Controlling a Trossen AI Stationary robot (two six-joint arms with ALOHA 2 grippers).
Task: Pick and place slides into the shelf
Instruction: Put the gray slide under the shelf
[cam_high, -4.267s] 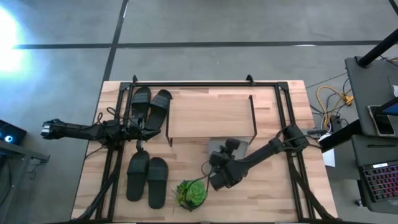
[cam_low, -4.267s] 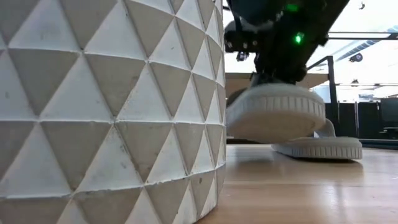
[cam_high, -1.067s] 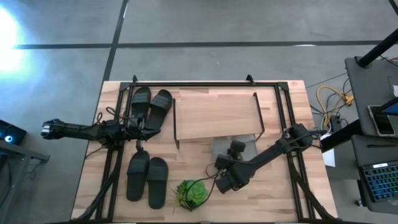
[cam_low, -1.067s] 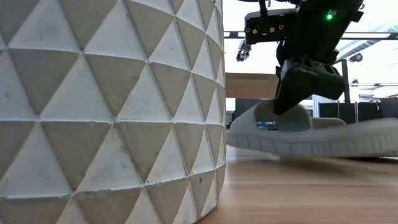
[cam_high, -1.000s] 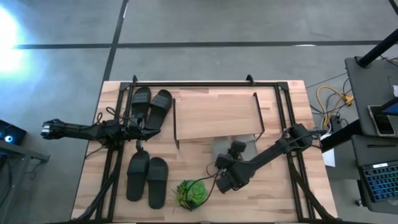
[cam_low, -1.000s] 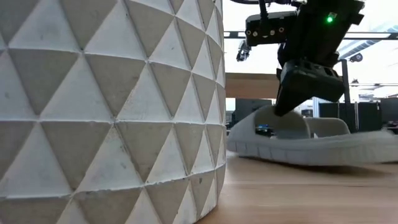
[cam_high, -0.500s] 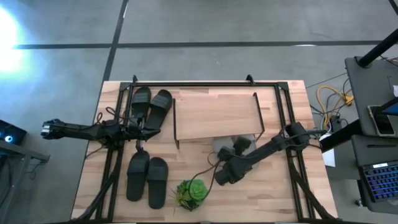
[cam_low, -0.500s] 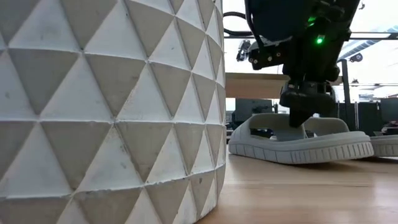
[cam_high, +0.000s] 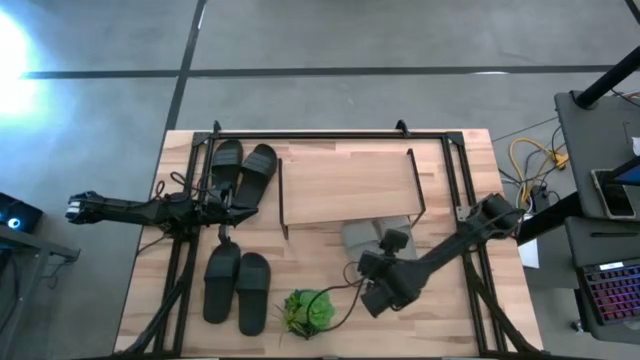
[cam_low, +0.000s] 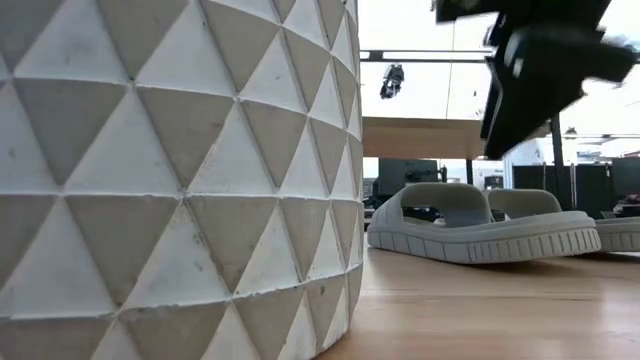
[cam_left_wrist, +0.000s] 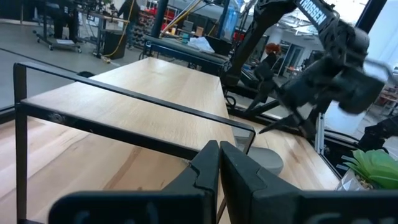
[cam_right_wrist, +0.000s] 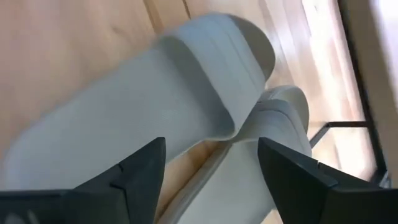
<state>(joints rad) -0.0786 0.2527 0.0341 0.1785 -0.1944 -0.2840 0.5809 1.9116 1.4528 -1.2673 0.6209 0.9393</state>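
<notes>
Two pale grey slides (cam_high: 372, 233) lie side by side, soles flat on the table, at the near right edge of the shelf (cam_high: 345, 185); their far ends run under its plank. The low view shows the nearer one (cam_low: 470, 225) with its mate (cam_low: 615, 235) behind it. My right gripper (cam_high: 382, 254) hangs open just above and nearward of them, and the right wrist view shows both slides (cam_right_wrist: 199, 106) beyond its spread fingers. My left gripper (cam_high: 226, 206) is shut on nothing, between two black pairs of slides (cam_high: 241, 168) (cam_high: 238, 287) at the left.
A green plant (cam_high: 308, 311) in a white faceted pot (cam_low: 180, 180) stands near the front edge, close to my right arm's wrist. A black metal frame (cam_high: 330, 135) borders the table's far and side edges. Bare wood lies right of the grey slides.
My right gripper has lowered the tilted pale grey slide until it lies flat beside its mate. It has then opened, let go, risen and drawn back toward the table's near edge.
</notes>
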